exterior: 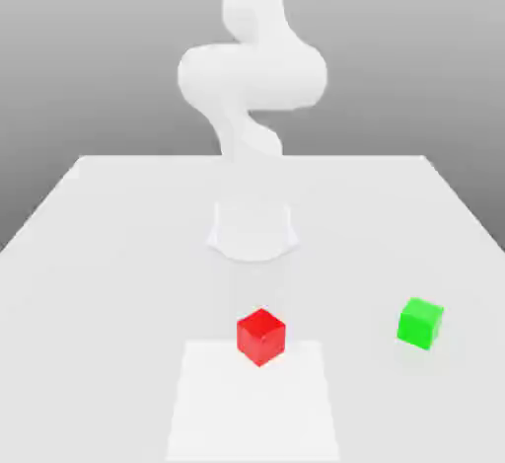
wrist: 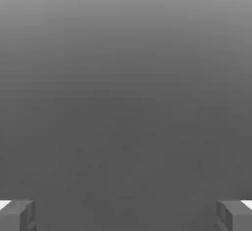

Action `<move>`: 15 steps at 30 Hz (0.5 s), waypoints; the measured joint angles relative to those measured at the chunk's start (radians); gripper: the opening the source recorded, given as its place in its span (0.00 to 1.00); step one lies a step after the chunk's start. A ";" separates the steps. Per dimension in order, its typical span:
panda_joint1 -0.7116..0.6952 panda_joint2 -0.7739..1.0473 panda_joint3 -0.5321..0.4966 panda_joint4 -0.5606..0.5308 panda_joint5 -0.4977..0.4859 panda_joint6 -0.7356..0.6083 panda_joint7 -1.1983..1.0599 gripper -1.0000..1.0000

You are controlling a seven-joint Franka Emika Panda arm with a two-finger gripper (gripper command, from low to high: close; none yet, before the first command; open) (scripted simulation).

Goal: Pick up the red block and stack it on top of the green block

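With the gripper [wrist: 126, 215] spread wide and empty, the sound approach is to descend squarely over the red block [exterior: 260, 336], which sits on the table [exterior: 118, 254] well apart from the green block [exterior: 420, 323], straddling its flat sides.

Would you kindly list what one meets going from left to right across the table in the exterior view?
red block → green block

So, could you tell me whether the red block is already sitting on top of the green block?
No, the red block rests on the table, apart from the green block toward the exterior view's right.
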 joint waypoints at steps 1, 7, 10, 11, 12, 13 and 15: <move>0.008 0.028 -0.004 -0.033 -0.008 0.024 -0.026 0.50; 0.054 0.195 -0.040 -0.227 -0.043 0.164 -0.189 0.50; 0.078 0.280 -0.066 -0.327 -0.056 0.235 -0.278 0.50; 0.086 0.309 -0.076 -0.362 -0.059 0.260 -0.310 0.50; 0.095 0.340 -0.087 -0.398 -0.062 0.285 -0.344 0.50; 0.104 0.372 -0.098 -0.434 -0.065 0.312 -0.379 0.50; 0.124 0.443 -0.121 -0.511 -0.064 0.369 -0.459 0.50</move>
